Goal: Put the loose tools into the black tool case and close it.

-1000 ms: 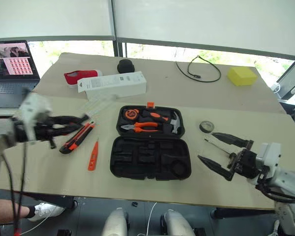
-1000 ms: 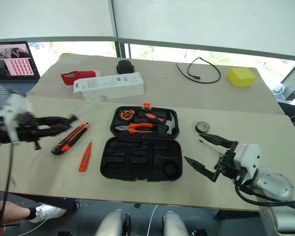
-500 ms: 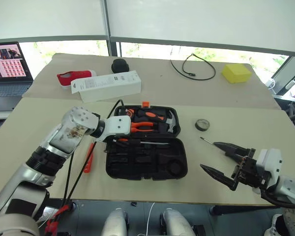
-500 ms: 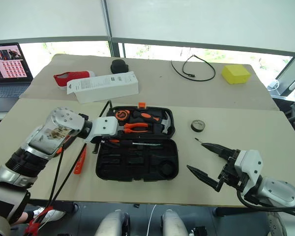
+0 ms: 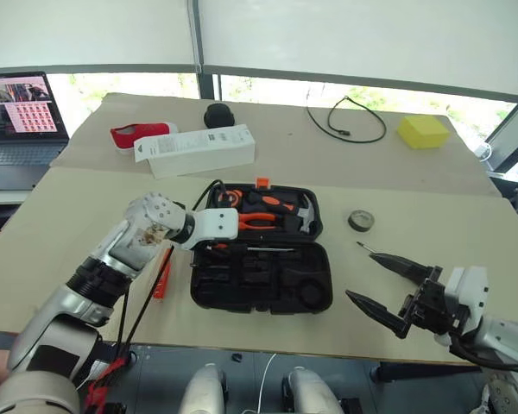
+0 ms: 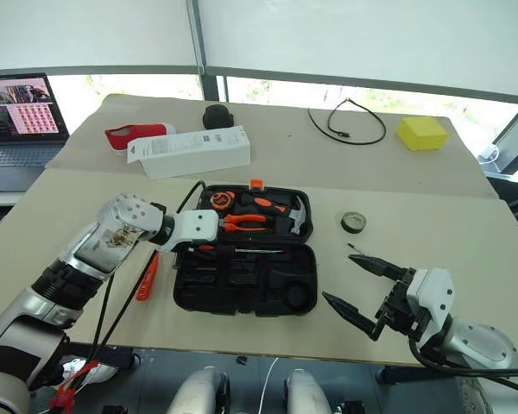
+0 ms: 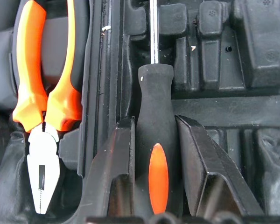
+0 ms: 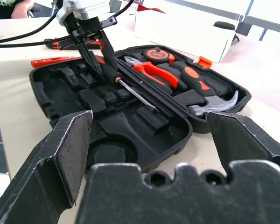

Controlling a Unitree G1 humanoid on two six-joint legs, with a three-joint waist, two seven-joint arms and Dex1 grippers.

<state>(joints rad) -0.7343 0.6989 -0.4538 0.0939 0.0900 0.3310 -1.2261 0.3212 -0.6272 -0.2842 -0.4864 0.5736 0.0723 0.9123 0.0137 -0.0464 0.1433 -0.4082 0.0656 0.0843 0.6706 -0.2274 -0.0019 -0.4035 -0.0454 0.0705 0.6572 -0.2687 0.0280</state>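
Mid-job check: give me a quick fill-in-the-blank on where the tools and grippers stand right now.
1. The left gripper has its fingers around a ____ handle.
2. The right gripper has its fingers ____ with nothing between them.
3. The black tool case lies ____ on the table.
4. The tape roll lies ____ the case.

Missing words: screwdriver; open; open; outside

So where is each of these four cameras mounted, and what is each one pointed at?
Left eye view and right eye view: on the head, looking forward and down at the table; both arms show.
Left wrist view: on the left arm, looking along the left tool, whose fingers flank a screwdriver beside the pliers.
Right wrist view: on the right arm, looking between the open right tool across the black tool case.
Shared: every view shows the case and screwdriver.
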